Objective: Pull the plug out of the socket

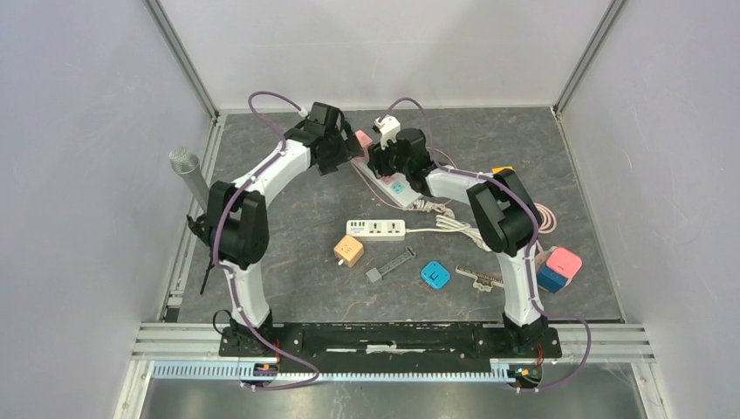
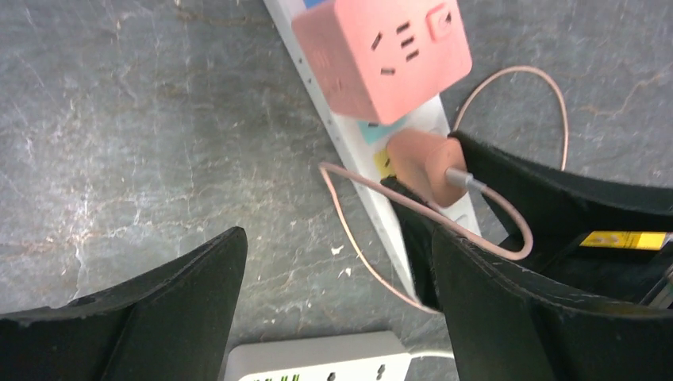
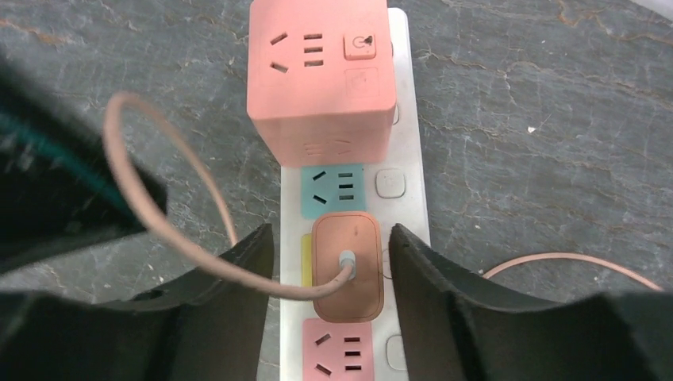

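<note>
A salmon plug with a thin pink cable sits in the yellow socket of a white power strip at the back middle of the table. My right gripper is open, with one finger on each side of the plug, low over the strip. My left gripper is open and empty just left of the strip, its right finger over the strip's edge. The plug also shows in the left wrist view. A pink cube adapter is plugged in one socket beyond.
A second white strip lies nearer, with an orange cube, a grey bar, a blue adapter and a pink-and-blue cube. Coiled cable lies on the right. A silver cylinder stands on the left.
</note>
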Tool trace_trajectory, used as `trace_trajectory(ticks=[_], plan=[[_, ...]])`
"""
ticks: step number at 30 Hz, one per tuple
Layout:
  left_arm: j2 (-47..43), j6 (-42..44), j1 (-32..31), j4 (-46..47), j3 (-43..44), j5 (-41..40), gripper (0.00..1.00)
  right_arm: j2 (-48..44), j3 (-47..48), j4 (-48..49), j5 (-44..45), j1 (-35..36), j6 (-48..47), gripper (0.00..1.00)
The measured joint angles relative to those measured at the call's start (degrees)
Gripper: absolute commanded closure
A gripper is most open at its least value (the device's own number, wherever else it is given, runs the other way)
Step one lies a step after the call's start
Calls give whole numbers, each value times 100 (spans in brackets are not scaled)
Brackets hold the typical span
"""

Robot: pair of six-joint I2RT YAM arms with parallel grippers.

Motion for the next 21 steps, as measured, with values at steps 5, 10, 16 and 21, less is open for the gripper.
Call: trace_trajectory(ticks=[5, 10, 16, 21], plan=[[229, -127, 96, 166, 262, -127, 10, 0, 0, -109, -52, 4, -59, 39], [328, -197, 199, 249, 289, -219, 14, 39, 83, -223, -109, 4, -87, 59], [286, -197, 229, 468, 184, -179, 25, 98, 170, -275, -55, -37, -142, 89], [-216, -177, 229, 605, -428, 105, 26, 98, 170, -273, -48, -33, -166, 88]])
